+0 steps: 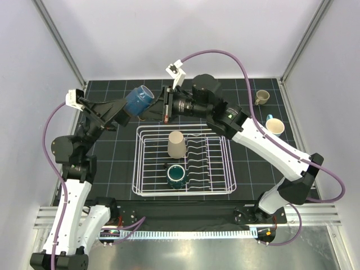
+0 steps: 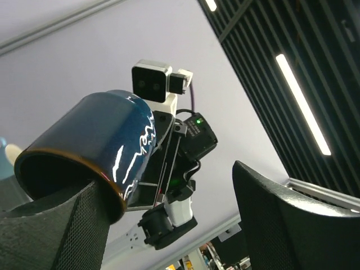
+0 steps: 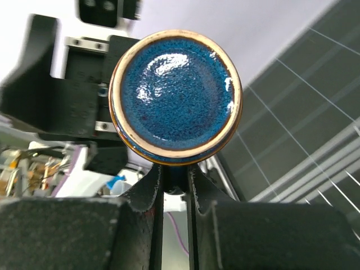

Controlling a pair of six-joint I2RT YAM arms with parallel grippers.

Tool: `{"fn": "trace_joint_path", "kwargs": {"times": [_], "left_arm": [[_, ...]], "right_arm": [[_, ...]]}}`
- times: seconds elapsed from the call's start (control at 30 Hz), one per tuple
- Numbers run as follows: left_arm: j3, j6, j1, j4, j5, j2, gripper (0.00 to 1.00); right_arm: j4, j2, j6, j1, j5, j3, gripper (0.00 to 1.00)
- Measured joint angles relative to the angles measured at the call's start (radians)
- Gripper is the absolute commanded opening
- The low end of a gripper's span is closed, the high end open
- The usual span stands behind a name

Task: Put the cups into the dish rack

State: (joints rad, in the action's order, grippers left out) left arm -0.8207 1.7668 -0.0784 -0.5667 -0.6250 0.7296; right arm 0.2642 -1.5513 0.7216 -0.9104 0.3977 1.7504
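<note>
Right gripper [image 3: 174, 175] is pinched shut on the blue cup [image 3: 175, 95], held just past its fingertips, base toward its camera. Left gripper [image 2: 166, 180] gapes wide, the cup's rim against one finger, with the rack [image 1: 138, 163] below both.

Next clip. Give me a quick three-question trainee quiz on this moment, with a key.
1. How many cups stand on the table outside the dish rack?
2. True or false: the dish rack is empty.
3. Which gripper is clamped on the dark blue cup? A) left B) right C) both

Key
1. Two: the small tan mug and the light blue mug.
2. False: it holds the beige cup and the teal mug.
3. B: the right gripper is shut on the cup, while the left gripper has its jaws wide open.
</note>
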Motion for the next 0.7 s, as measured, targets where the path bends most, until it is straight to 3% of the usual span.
{"fn": "trace_joint_path", "kwargs": {"times": [0.13, 0.37, 0.53, 0.7], "left_arm": [[-0.027, -0.101, -0.002, 0.21, -0.047, -0.002, 0.81], [-0.28, -0.47, -0.006, 0.83, -0.057, 0.058, 0.81], [-0.317, -0.607, -0.006, 1.025, -0.045, 0.065, 0.81], [-0.317, -0.649, -0.006, 1.106, -0.037, 0.084, 0.8]], "right_arm": [[0.077, 0.058, -0.031, 0.025, -0.077, -0.085, 0.04], [0.272, 0.247, -0.131, 0.1, -0.33, -0.302, 0.04], [0.373, 0.375, -0.183, 0.137, -0.51, -0.498, 0.04], [0.407, 0.448, -0.195, 0.184, -0.612, -0.687, 0.04]]}}
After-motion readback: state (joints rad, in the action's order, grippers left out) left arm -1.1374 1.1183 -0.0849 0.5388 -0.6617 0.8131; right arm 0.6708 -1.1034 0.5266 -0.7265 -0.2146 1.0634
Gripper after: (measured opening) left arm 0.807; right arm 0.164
